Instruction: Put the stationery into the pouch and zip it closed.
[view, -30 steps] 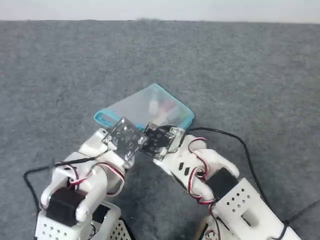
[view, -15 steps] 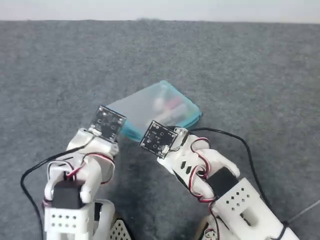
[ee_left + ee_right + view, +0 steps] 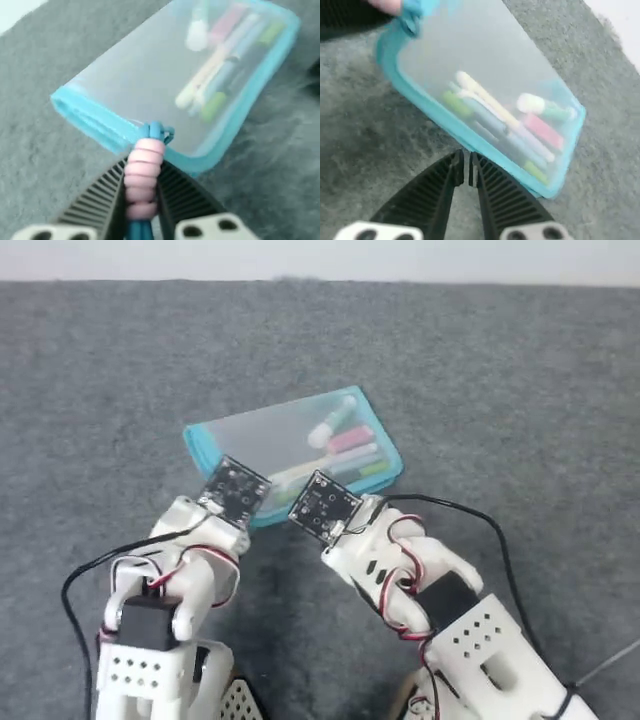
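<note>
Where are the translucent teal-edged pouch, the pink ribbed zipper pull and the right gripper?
translucent teal-edged pouch (image 3: 270, 440), high view, on its clear front panel.
pink ribbed zipper pull (image 3: 144, 165), left wrist view, on its ribbed middle.
right gripper (image 3: 466, 156), right wrist view, midway between its fingertips.

One pouch (image 3: 250, 445), several pens (image 3: 345, 447), two arms (image 3: 165, 590) (image 3: 420, 585)

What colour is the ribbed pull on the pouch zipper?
The pull is pink; the left wrist view shows it best.
</note>
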### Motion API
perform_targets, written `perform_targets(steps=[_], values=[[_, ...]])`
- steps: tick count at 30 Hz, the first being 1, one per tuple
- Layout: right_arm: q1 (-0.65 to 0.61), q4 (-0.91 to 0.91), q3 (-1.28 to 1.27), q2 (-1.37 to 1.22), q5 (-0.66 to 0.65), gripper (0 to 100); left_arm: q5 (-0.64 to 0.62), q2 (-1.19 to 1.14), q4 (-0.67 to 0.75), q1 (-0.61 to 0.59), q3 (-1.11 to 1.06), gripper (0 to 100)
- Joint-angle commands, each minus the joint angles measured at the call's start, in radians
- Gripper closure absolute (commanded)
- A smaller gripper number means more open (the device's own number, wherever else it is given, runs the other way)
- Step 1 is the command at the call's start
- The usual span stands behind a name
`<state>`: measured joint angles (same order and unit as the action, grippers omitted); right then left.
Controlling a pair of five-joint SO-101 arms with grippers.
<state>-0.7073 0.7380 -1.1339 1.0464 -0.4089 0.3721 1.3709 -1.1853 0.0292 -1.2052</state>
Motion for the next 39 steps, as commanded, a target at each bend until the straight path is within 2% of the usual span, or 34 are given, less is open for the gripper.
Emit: perform_targets(steps=[1,7,11,18,22,25,28,35,39], values=[[-0.021,-0.005,0.011,0.024,0.054,94.3,0.017,-0.023,-0.087,0.112,0.211,99],[-0.01,-0.005,0.012,0.024,0.11,75.8,0.015,-0.025,-0.293,0.235,0.449,99],[-0.013,-0.059,0.011,0.024,0.106,69.0,-0.02,-0.025,-0.35,0.288,0.512,99],[-0.035,-0.203,0.011,0.015,0.104,71.9,-0.02,-0.025,-0.356,0.318,0.506,99],[-0.107,-0.216,0.011,0.015,0.103,72.2,-0.02,-0.025,-0.356,0.318,0.506,99],[-0.116,-0.229,0.018,0.015,0.101,72.2,-0.02,-0.025,-0.362,0.318,0.504,99],[-0.116,-0.289,0.018,0.015,0.035,73.4,-0.02,-0.025,-0.364,0.318,0.504,99],[-0.119,-0.343,0.018,0.015,-0.051,82.5,-0.02,-0.025,-0.376,0.318,0.503,99],[-0.111,-0.34,0.012,0.013,-0.071,99.8,-0.02,-0.025,-0.368,0.318,0.463,99]])
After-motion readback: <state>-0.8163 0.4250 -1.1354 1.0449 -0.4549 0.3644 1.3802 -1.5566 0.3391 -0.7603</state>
